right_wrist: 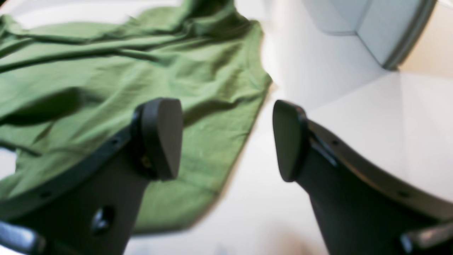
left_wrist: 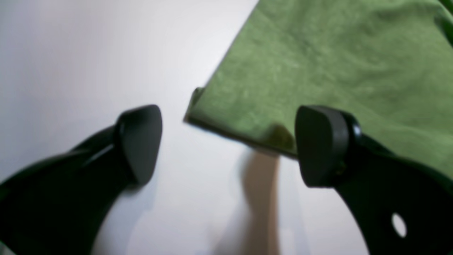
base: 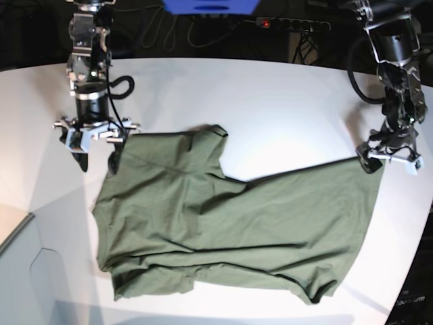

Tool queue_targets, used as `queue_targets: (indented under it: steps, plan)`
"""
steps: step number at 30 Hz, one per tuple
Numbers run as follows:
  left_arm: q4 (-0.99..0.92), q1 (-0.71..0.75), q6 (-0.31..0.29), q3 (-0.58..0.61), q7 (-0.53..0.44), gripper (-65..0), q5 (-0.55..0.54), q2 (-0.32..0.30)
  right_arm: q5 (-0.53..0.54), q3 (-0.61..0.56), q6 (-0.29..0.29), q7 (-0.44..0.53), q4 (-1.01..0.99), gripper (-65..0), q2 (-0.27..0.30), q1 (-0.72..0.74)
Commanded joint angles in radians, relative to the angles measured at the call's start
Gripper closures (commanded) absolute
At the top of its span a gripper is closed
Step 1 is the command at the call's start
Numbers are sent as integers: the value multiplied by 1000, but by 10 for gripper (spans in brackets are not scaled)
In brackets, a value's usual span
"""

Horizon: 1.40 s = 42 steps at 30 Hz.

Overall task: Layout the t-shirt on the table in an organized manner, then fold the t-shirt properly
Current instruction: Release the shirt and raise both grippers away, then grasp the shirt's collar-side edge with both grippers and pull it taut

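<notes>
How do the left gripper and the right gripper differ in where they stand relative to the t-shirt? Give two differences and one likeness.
The left gripper straddles a hem corner of the t-shirt; the right gripper straddles the shirt's edge. Cloth near the left gripper lies flat; near the right gripper it is wrinkled. Both stand open, holding nothing.

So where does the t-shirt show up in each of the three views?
Left wrist: t-shirt fills the upper right, its hemmed corner between the open left hand fingers.
Right wrist: t-shirt covers the left half, sleeve edge by the open right hand.
Base: t-shirt spread across the centre.
Shared landmark: the white table beneath it.
</notes>
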Motion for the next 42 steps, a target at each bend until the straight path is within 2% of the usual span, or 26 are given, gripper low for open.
queue_targets:
  steps: [1,6,8,11,15,18,20,26,33,34,36,40,42]
  plan:
    - [1,-20,0,16,-11,-567,-5,-24,9,0,-1,25,12,-397,-10,-11]
    - [-33,-43,0,105,-11,-562,-5,-42,9,0,-1,28,12,-396,-13,-57]
    - [-48,-52,0,130,-11,-513,-5,-44,9,-1,-1,27,12,-396,-19,-71]
    - [-79,-60,-1,130,-11,-380,-5,-44,9,-1,-1,25,9,-398,-19,-74]
    - [-127,-103,-1,130,-13,-244,-5,-42,7,-7,-1,13,4,-400,-24,-75]
    - [-151,-118,-1,125,-13,-128,-5,-42,7,-60,-1,-65,4,-401,-19,-63]
    - [-153,-120,-1,124,-13,-14,-5,-42,7,-80,-1,-114,6,-401,-19,-46]
    - [-146,-115,-1,122,-11,0,-5,-45,7,-87,-1,-245,-43,-401,-19,32]
    - [-133,-115,-1,121,-10,0,-11,-82,7,-87,-1,-354,-83,-385,-19,70]
    - [-117,-112,-1,119,-5,0,-12,-83,7,-87,-1,-358,-78,-368,-19,67]
    - [-68,-92,-1,119,-5,0,-12,-83,7,-87,-1,-358,-78,-288,-21,61]
    - [50,-55,-1,119,-3,0,-12,-83,7,-84,-1,-358,-75,-26,-21,63]
    - [99,-41,0,119,-2,0,-12,-82,6,-78,-1,-358,-37,0,-13,61]
